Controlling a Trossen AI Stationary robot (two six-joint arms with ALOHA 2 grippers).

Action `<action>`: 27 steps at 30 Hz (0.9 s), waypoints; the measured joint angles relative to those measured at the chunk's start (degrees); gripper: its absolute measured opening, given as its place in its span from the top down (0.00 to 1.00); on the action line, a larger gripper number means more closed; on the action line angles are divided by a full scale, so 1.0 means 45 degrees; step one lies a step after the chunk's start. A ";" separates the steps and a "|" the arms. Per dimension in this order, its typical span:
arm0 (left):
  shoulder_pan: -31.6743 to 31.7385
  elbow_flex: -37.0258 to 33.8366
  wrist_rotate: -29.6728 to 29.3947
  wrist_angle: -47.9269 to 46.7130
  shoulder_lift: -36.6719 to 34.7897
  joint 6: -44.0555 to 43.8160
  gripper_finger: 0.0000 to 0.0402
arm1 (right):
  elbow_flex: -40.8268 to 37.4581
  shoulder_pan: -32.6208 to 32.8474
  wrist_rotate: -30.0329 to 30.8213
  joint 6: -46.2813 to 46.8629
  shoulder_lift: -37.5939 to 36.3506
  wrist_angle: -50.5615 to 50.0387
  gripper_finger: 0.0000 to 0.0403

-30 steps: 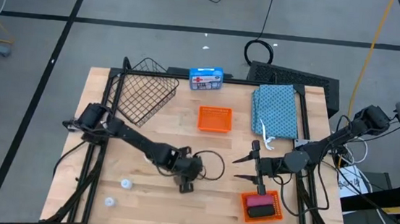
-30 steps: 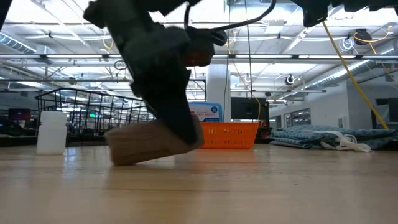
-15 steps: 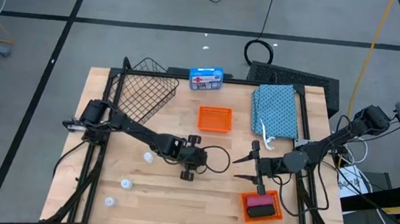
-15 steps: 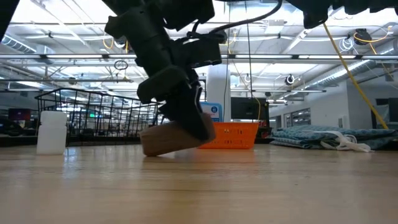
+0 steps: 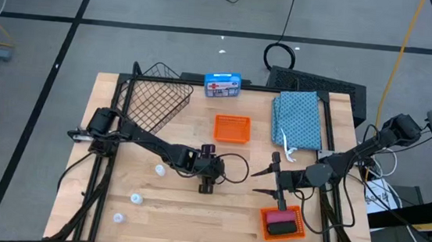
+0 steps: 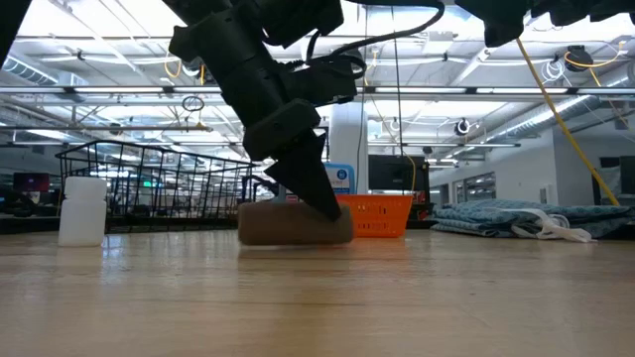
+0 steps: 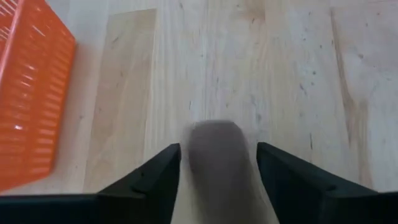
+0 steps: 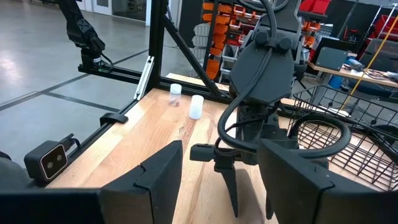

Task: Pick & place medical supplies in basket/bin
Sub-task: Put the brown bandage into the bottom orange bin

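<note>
My left gripper (image 5: 206, 184) stands at the table's middle, opening around the brown roll (image 6: 295, 223), which also shows between the fingers in the left wrist view (image 7: 217, 162). My right gripper (image 5: 264, 182) hovers open to the right of it, beside the orange tray (image 5: 298, 222) that holds the pink roll (image 5: 278, 217) and the black roll (image 5: 278, 230). Three white vials (image 5: 160, 169) (image 5: 136, 199) (image 5: 118, 217) stand on the table's left half. The wire basket (image 5: 153, 100) sits at the far left. The teal cloth (image 5: 298, 119) lies flat at the far right. My left gripper has the brown roll between its two fingers (image 7: 155, 180), one on each long side (image 7: 198, 155). The fingers come slanting down from above and from the table's left, lying along the roll. The roll lies flat on the table (image 6: 295, 240).
A second, empty orange tray (image 5: 232, 128) sits at the far middle, and a blue box (image 5: 222, 84) stands at the far edge. A black frame (image 5: 119, 105) borders the table's left and right sides. Bare wood lies between the vials and the left gripper.
My left gripper has moved toward the table's far edge and slightly right, keeping the brown roll between its fingers. The roll was tilted with one end up; now it lies flat on the table. As the arm swung, it uncovered one vial.
</note>
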 joint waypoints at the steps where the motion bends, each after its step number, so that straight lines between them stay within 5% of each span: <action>1: 0.0002 0.0000 0.0000 -0.0032 -0.0031 -0.0008 0.42 | 0.0000 0.0000 0.0000 -0.0001 0.0000 0.0000 0.51; 8: -0.0018 0.0019 0.0067 -0.0717 -0.0937 -0.0387 0.38 | 0.0000 0.0000 0.0007 -0.0019 0.0000 -0.0052 0.51; 18: -0.0056 0.0010 -0.0025 -0.4580 -0.1902 -0.2038 0.40 | 0.0000 -0.0010 0.0049 0.0010 0.0000 -0.0245 0.51; 27: -0.0378 -0.0512 0.0132 -0.3681 -0.1457 -0.2628 0.40 | 0.0000 -0.0010 0.0049 0.0019 0.0000 -0.0280 0.51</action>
